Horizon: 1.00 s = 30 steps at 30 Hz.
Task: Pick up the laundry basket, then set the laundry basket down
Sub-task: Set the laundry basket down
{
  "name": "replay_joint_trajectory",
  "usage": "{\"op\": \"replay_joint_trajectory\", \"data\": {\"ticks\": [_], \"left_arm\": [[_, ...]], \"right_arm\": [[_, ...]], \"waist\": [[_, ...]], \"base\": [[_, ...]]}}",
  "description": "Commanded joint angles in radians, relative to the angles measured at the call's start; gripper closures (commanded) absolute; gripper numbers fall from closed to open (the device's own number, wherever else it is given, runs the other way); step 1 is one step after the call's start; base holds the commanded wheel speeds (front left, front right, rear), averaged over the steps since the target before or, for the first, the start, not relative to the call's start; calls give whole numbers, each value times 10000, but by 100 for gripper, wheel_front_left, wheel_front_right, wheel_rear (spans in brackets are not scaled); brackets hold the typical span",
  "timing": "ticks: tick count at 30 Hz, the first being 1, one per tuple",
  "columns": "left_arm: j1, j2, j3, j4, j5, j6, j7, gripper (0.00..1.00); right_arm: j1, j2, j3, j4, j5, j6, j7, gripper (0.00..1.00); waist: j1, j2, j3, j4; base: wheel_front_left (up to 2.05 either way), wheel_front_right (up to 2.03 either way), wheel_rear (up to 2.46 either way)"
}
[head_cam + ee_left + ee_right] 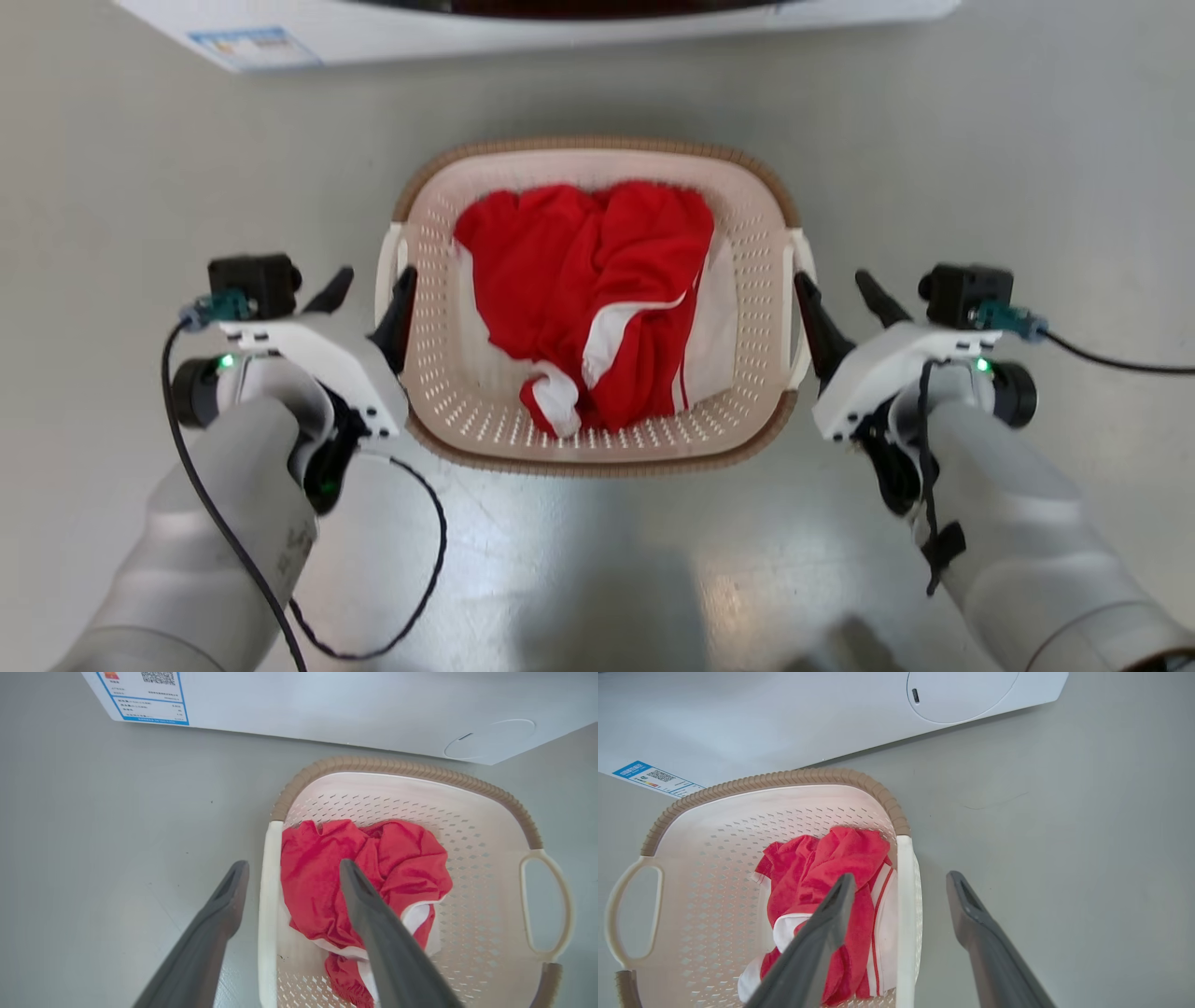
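Floor [980, 168]: smooth, pale grey-green, unpatterned, slightly glossy. Soft, even light; a broad whitish glare patch [523, 560] at the near edge of the head view. A few tiny dark specks [211, 801]; one faint curved scuff [994, 802].

Appliance [560, 28]: white, flat-fronted, standing on the floor at the far side. Dark curved band [579, 7] at the top edge of the head view.

Label [252, 47]: blue-bordered, white, with a QR code, at the appliance's lower left corner.

Cover [962, 693]: round, white, flush, with a small dark slot, at its lower right corner.
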Motion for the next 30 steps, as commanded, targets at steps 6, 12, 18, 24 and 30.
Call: {"op": "replay_joint_trajectory", "data": {"ticks": [6,12,18,24,30], "left_arm": [[702,253,623,-335,256,-58,-61,0],[1474,449,1248,-1060,752,-58,-61,0],[2415,581,2103,-1997,1407,-58,-61,0],[3288,543,2875,-2909,2190,-58,-61,0],[4184,354,3683,-3689,2800,-58,-61,0]], "right_arm": [[1063,96,-56,-534,-4,65,-137,0],[1732,-22,-269,-1276,-174,65,-137,0],[2484,-136,-519,-2058,-473,65,-137,0],[3214,-260,-804,-2852,-816,65,-137,0],[3958,-329,-1339,-3776,-1205,65,-137,0]], "waist": [[-1,0,-1375,-56],[-1,0,-2479,-147],[-1,0,-3550,-204],[-1,0,-4411,-160],[-1,0,-5321,-105]], "base": [[0,0,0],[0,0,0],[0,0,0],[0,0,0],[0,0,0]]}}
